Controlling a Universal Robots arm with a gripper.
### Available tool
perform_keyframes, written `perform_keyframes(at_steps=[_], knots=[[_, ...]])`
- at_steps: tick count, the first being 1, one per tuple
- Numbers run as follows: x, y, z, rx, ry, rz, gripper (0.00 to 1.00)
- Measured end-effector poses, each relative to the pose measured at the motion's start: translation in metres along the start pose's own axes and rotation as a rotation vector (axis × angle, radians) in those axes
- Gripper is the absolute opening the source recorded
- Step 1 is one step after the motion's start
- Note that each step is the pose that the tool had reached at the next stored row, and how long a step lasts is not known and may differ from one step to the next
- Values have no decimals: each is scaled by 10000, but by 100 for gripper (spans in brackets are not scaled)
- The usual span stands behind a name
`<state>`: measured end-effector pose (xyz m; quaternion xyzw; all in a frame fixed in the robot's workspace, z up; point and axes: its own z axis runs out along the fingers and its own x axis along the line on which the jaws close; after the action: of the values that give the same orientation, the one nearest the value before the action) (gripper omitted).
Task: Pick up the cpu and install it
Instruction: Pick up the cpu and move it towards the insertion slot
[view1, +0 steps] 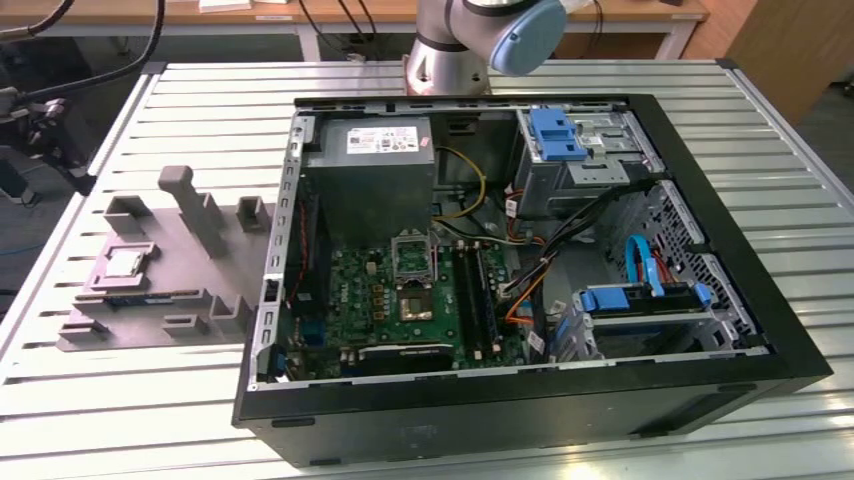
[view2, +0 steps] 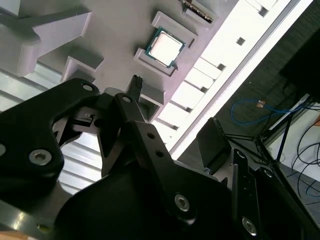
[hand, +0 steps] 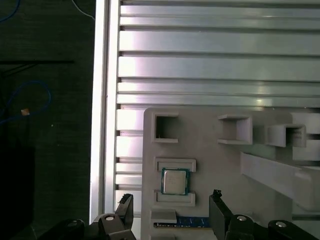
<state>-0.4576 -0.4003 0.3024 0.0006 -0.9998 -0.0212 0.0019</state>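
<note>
claw (hand: 171, 196) of the arm hanging above the grey tray (hand: 210, 165), its two fingers (hand: 220, 210) spread wide and holding nothing. the cpu (hand: 175, 181), a small square chip with a silvery top, lies flat in its own shallow recess of the tray. two raised lips frame the recess and, by judgement, keep the chip from sliding. in the first wrist view it sits between the lines of the two fingers but apart from both, so no contact is made. the wide spread is judged to leave room on either side of the chip. in the second wrist view the cpu (view2: 164, 47) shows beyond one fingertip (view2: 136, 87), level and squarely seated. in the exterior view the tray stands on the slatted worktop (view1: 147, 410) at the exterior view's left, just beside the open computer case (view1: 534, 410). the case lies on its side, so the green board (view1: 387, 300) faces up and can be reached from above. the socket frame (view1: 411, 250) sits near the middle of that board; whether it is raised cannot be told. stage, as judged: pick-up not yet done, the cpu on the tray, well apart from the socket frame.
</note>
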Motion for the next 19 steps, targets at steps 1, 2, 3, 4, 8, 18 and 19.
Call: perform_keyframes(at_steps=[1, 2, 3, 4, 8, 18, 19], knots=[[0, -8, 18, 0, 0, 1, 71], [0, -16, 36, 0, 0, 0, 71], [0, -24, 54, 0, 0, 1, 71], [0, -31, 72, 0, 0, 1, 71], [0, -36, 116, 1, 2, 2, 71], [-1, -36, 123, -1, -2, 1, 71], [-1, -36, 128, -1, -3, 1, 71]])
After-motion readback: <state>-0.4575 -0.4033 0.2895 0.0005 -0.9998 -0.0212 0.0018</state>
